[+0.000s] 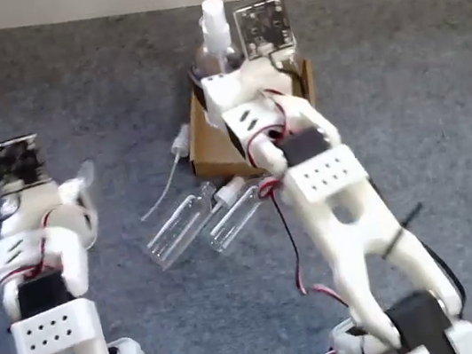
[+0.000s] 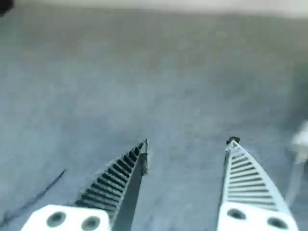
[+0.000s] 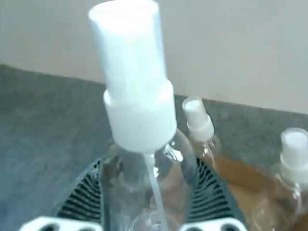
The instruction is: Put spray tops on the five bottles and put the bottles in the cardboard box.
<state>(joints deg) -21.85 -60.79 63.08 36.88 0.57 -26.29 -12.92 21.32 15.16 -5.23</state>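
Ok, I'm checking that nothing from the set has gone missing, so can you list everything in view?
held bottle: one, clear with a white spray top, upright by the box's far edge
boxed bottles: two, clear with white spray tops, standing in the box
lying bottles: two, clear, on the carpet in front of the box
loose spray tops: two, white with tubes, on the carpet, one beside the box and one between the lying bottles
cardboard box: one, brown, far middle
carpet: one, grey, under everything
left gripper: one, white, open over bare carpet
right gripper: one, white, shut on the held bottle
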